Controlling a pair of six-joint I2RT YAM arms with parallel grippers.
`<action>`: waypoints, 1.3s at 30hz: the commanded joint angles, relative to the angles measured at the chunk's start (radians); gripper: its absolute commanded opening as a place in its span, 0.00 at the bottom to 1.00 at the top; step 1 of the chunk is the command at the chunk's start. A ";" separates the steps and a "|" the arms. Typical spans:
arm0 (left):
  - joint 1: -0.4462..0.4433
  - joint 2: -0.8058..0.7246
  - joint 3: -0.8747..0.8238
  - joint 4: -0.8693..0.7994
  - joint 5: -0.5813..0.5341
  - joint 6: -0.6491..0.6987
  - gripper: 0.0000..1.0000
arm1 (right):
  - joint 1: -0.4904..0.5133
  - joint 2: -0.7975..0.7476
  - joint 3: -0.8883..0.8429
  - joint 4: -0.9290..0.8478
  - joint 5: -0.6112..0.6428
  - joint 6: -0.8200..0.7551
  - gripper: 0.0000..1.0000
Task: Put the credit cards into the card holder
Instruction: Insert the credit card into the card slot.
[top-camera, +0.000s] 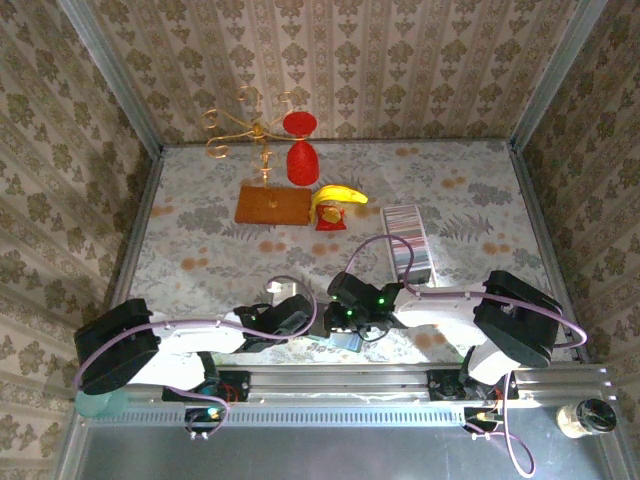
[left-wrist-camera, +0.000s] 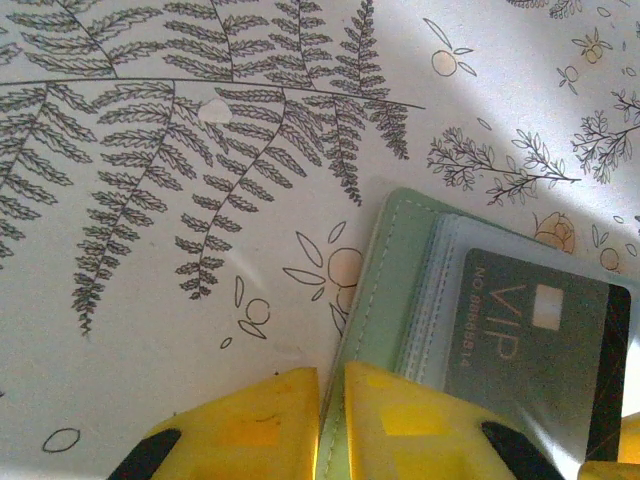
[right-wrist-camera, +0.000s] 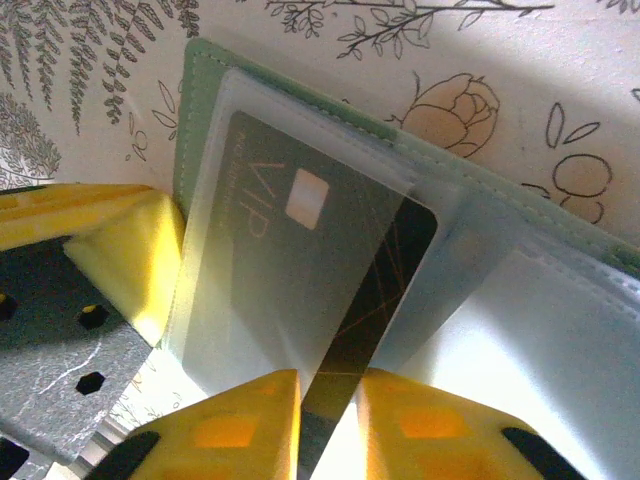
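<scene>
Found card holder (right-wrist-camera: 200, 90) open over fern-print table (left-wrist-camera: 150, 330); could not tell whether resting flat or lifted.

From right wrist: noted grey card (right-wrist-camera: 270, 250) marked VIP, partway inside a clear sleeve, dark-striped end outside. Saw right gripper (right-wrist-camera: 328, 388) part open around that outer end, one yellow finger on each face. Also caught a yellow finger (right-wrist-camera: 120, 240) of left gripper against holder's green edge.

From left wrist: confirmed left gripper (left-wrist-camera: 332, 385) pinched tight on green cover edge. Made out stitching along cover, stacked clear sleeves, pale chip on card. Glimpsed a yellow corner at lower right beside card.

From top: got layout. Placed both wrists together at near middle of table. Picked out row of cards (top-camera: 404, 235) on edge in long clear tray (top-camera: 428, 262), well apart, farther back on right. Beyond: banana (top-camera: 338, 195), brown board (top-camera: 272, 205), red goblet (top-camera: 300, 160), gold wire stand (top-camera: 245, 125).
</scene>
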 joint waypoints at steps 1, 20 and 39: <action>-0.030 0.024 -0.035 -0.019 0.114 -0.031 0.16 | 0.011 0.016 0.035 0.026 0.002 0.012 0.19; -0.068 -0.040 -0.067 -0.002 0.068 -0.124 0.16 | -0.007 0.036 0.141 -0.103 0.086 -0.070 0.25; -0.069 -0.154 -0.092 -0.068 0.016 -0.109 0.30 | -0.009 -0.140 0.004 -0.265 0.183 -0.044 0.41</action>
